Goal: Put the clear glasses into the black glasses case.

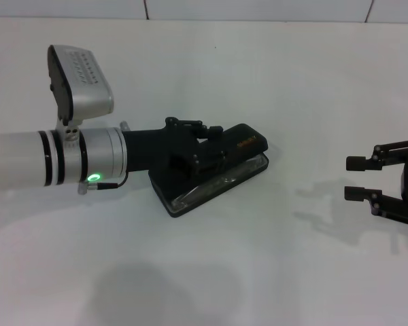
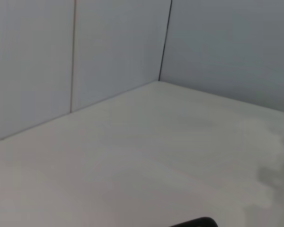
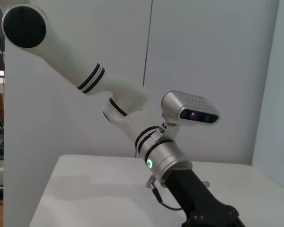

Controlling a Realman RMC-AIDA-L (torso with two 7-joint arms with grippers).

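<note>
The black glasses case (image 1: 248,146) lies at the middle of the white table, its lid with orange lettering lowered most of the way. A transparent strip of the clear glasses (image 1: 214,189) shows along the case's near edge, between lid and base; the rest is hidden. My left gripper (image 1: 202,159) rests on top of the lid, black against black. Seen from the right wrist view, the left arm (image 3: 165,161) slopes down toward the table. My right gripper (image 1: 359,178) hovers at the right edge, open and holding nothing, well apart from the case.
The white table (image 1: 204,272) has bare surface in front of and behind the case. Grey wall panels (image 2: 118,47) stand behind the table. A small black edge (image 2: 196,222) shows at the border of the left wrist view.
</note>
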